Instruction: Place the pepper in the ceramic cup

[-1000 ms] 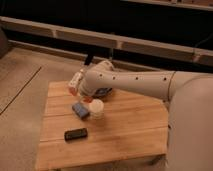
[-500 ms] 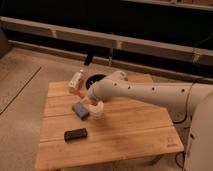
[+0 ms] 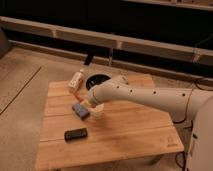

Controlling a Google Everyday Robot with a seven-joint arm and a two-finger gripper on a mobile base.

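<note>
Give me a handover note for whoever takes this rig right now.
Gripper: over the table's left-centre, right above the ceramic cup.
Pepper: a red-orange sliver just left of the gripper, above the blue sponge; whether it is gripped can't be told.
Not done: pepper isn't in the cup.
Left: get it over the cup mouth and drop it in.

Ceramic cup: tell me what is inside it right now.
The arm's wrist sits over the ceramic cup, so its inside is covered and cannot be seen. The claw is right above it. The pepper pokes out left of the claw, outside the cup.
</note>
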